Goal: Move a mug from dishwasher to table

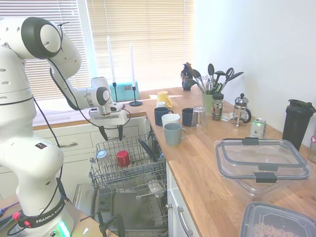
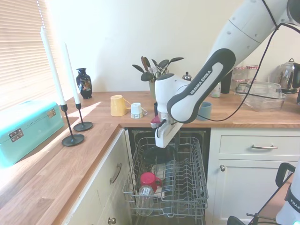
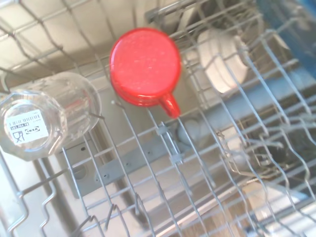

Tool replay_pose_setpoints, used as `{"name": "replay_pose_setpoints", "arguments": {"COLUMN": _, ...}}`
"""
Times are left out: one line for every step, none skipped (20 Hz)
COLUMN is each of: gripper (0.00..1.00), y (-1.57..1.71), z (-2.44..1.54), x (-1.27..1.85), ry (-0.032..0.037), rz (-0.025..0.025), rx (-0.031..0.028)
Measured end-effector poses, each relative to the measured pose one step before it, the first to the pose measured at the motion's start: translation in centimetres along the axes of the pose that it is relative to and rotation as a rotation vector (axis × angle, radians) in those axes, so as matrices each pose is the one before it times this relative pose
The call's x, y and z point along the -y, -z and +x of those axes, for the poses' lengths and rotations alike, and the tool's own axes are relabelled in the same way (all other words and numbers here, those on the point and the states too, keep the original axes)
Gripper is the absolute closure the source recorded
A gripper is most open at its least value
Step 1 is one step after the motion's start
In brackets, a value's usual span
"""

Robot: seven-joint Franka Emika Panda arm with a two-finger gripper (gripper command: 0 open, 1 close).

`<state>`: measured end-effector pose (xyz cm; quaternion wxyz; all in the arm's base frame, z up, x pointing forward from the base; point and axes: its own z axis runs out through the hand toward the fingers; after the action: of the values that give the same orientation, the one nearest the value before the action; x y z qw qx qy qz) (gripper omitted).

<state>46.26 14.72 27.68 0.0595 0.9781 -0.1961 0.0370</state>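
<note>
Nothing moved yet: mug point(image 1: 123, 158) sits upside down in the dishwasher point(image 1: 129, 170) rack, beside a clear glass point(image 3: 45, 120).
End effector point(image 1: 110, 133) hangs above the rack, fingers spread and empty; descent, grasp, lift and placement on the counter point(image 1: 212, 177) all remain. Wrist view alone shows the handle direction and a white cup point(image 3: 223, 61) close by; exterior views give clearance.

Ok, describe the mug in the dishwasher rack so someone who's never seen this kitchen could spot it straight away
Find the open dishwasher below the wooden worktop and look into its pulled-out grey wire rack, beneath the robot's gripper. The mug sits upside down there beside a clear drinking glass. It is the only glossy red thing in the rack.
</note>
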Motion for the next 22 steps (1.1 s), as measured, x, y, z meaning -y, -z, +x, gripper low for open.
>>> {"name": "replay_pose_setpoints", "arguments": {"gripper": 0.00, "y": -0.692, "z": 0.063, "x": 0.361, "ry": 0.01567, "rz": -0.00547, "rx": 0.00128}}
{"name": "replay_pose_setpoints", "arguments": {"gripper": 0.00, "y": -0.724, "z": 0.062, "x": 0.312, "ry": 0.01346, "rz": -0.00346, "rx": 0.00015}}
{"name": "replay_pose_setpoints", "arguments": {"gripper": 0.00, "y": -0.729, "z": -0.025, "x": 0.304, "ry": 0.01339, "rz": -0.00440, "rx": 0.00177}}
{"name": "replay_pose_setpoints", "arguments": {"gripper": 0.00, "y": -0.710, "z": -0.063, "x": 0.320, "ry": 0.01017, "rz": -0.00204, "rx": 0.00216}}
{"name": "replay_pose_setpoints", "arguments": {"gripper": 0.00, "y": -0.677, "z": -0.132, "x": 0.344, "ry": 0.01039, "rz": -0.00137, "rx": 0.00077}}
{"name": "replay_pose_setpoints", "arguments": {"gripper": 0.00, "y": -0.672, "z": -0.188, "x": 0.339, "ry": 0.00979, "rz": -0.00102, "rx": 0.00173}}
{"name": "replay_pose_setpoints", "arguments": {"gripper": 0.00, "y": -0.625, "z": -0.231, "x": 0.426, "ry": 0.01166, "rz": -0.00095, "rx": -0.00046}}
{"name": "replay_pose_setpoints", "arguments": {"gripper": 0.00, "y": -0.607, "z": -0.271, "x": 0.415, "ry": 0.00879, "rz": -0.00115, "rx": 0.00244}}
{"name": "replay_pose_setpoints", "arguments": {"gripper": 0.00, "y": -0.545, "z": -0.282, "x": 0.452, "ry": 0.00937, "rz": 0.00219, "rx": 0.00174}}
{"name": "replay_pose_setpoints", "arguments": {"gripper": 0.00, "y": -0.572, "z": -0.231, "x": 0.370, "ry": 0.00850, "rz": 0.00146, "rx": 0.00237}}
{"name": "replay_pose_setpoints", "arguments": {"gripper": 0.00, "y": -0.530, "z": -0.226, "x": 0.360, "ry": 0.00797, "rz": -0.00086, "rx": 0.00453}}
{"name": "replay_pose_setpoints", "arguments": {"gripper": 0.00, "y": -0.561, "z": -0.199, "x": 0.323, "ry": 0.00719, "rz": -0.00062, "rx": 0.00429}}
{"name": "replay_pose_setpoints", "arguments": {"gripper": 0.00, "y": -0.573, "z": -0.169, "x": 0.326, "ry": 0.00717, "rz": 0.00078, "rx": 0.00383}}
{"name": "replay_pose_setpoints", "arguments": {"gripper": 0.00, "y": -0.520, "z": -0.052, "x": 0.343, "ry": 0.00680, "rz": -0.00211, "rx": 0.00389}}
{"name": "replay_pose_setpoints", "arguments": {"gripper": 0.00, "y": -0.466, "z": -0.019, "x": 0.393, "ry": 0.00761, "rz": -0.00193, "rx": 0.00262}}
{"name": "replay_pose_setpoints", "arguments": {"gripper": 0.00, "y": -0.387, "z": 0.051, "x": 0.440, "ry": 0.00734, "rz": -0.00112, "rx": 0.00056}}
{"name": "replay_pose_setpoints", "arguments": {"gripper": 0.00, "y": -0.343, "z": 0.039, "x": 0.451, "ry": 0.00756, "rz": -0.00200, "rx": 0.00038}}
{"name": "replay_pose_setpoints", "arguments": {"gripper": 0.00, "y": -0.281, "z": 0.023, "x": 0.492, "ry": 0.00893, "rz": -0.00105, "rx": -0.00193}}
{"name": "replay_pose_setpoints", "arguments": {"gripper": 0.00, "y": -0.297, "z": 0.158, "x": 0.360, "ry": 0.00878, "rz": -0.00454, "rx": -0.00381}}
{"name": "replay_pose_setpoints", "arguments": {"gripper": 0.00, "y": -0.303, "z": 0.264, "x": 0.297, "ry": 0.00698, "rz": -0.00523, "rx": -0.00507}}
{"name": "replay_pose_setpoints", "arguments": {"gripper": 0.00, "y": -0.363, "z": 0.328, "x": 0.153, "ry": 0.00648, "rz": -0.00785, "rx": -0.00578}}
{"name": "replay_pose_setpoints", "arguments": {"gripper": 0.00, "y": -0.384, "z": 0.391, "x": 0.118, "ry": 0.00549, "rz": -0.00734, "rx": -0.00662}}
